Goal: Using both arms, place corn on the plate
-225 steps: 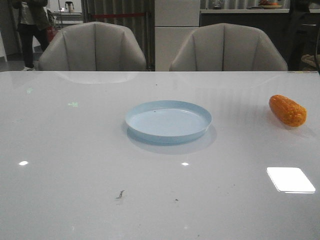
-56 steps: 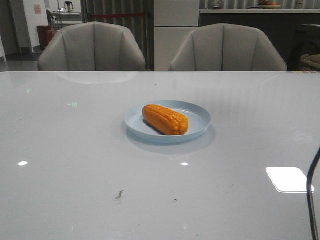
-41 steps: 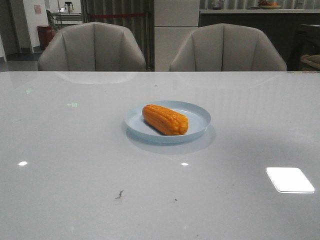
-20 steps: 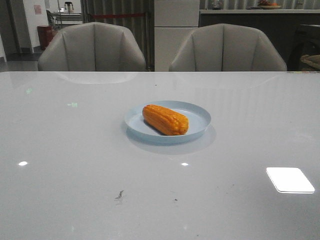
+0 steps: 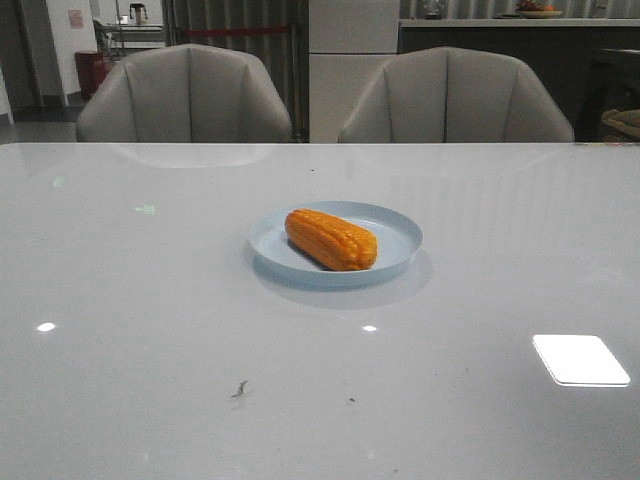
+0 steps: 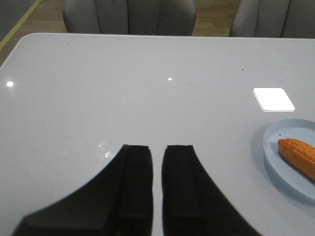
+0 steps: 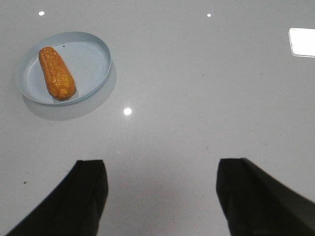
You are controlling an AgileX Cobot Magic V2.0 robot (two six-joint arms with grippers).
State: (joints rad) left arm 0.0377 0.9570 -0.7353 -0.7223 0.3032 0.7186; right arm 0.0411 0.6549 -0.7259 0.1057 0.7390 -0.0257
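The orange-yellow corn point(image 5: 331, 239) lies on its side inside the pale-blue plate point(image 5: 392, 231) at the middle of the white table. No arm shows in the front view. In the left wrist view my left gripper point(image 6: 157, 147) hovers over bare table, its jaws nearly together and empty; the plate point(image 6: 274, 142) and the corn point(image 6: 299, 155) sit off to one side. In the right wrist view my right gripper point(image 7: 160, 164) is wide open and empty, well back from the plate point(image 7: 91, 59) and the corn point(image 7: 56, 73).
Two grey chairs point(image 5: 185, 95) point(image 5: 455, 95) stand behind the table's far edge. A bright window reflection point(image 5: 580, 360) and small dark specks point(image 5: 240, 388) mark the glossy tabletop near the front.
The corn, earlier on the table at the right, now lies on the plate. A thin dark shape at the right edge of the front view has gone. Nothing on the table has moved since.
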